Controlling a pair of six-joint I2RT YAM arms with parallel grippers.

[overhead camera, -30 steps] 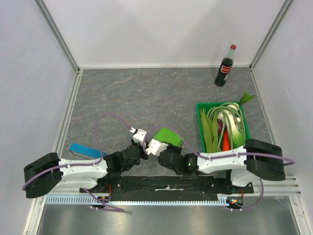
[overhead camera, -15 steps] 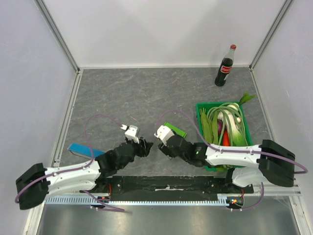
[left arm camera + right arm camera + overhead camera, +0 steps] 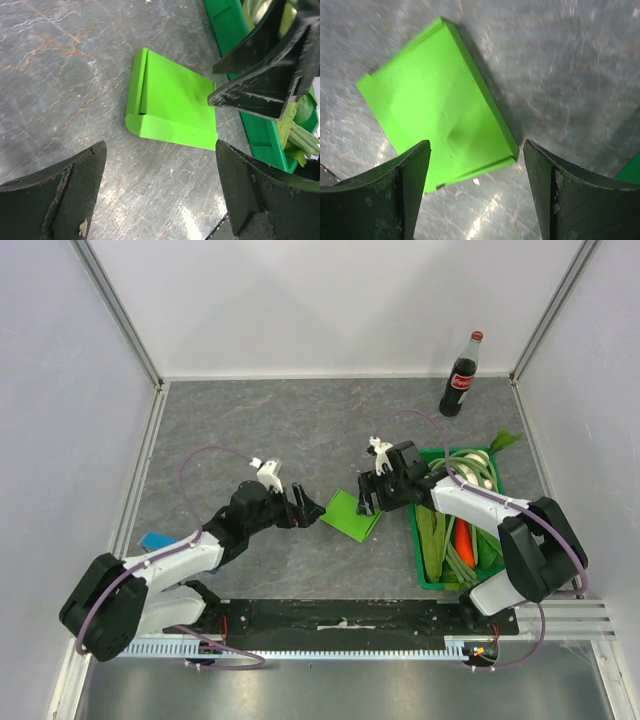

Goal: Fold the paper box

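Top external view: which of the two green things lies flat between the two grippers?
The small lime-green paper box, thin and flat; the dark-green plastic crate is bigger, holds vegetables and stands farther right in the view.

The grey marbled table (image 3: 300,430) carried a flat lime-green card paper box (image 3: 350,514), a dark-green plastic crate (image 3: 438,581), an upright glass cola bottle (image 3: 461,380) and a small blue rectangular block (image 3: 153,540).

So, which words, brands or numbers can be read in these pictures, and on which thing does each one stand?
No text can be read with certainty.
bottle: its red label bears white writing, too small to read.
paper box: plain green, no print on the faces that show.
crate: no text visible.
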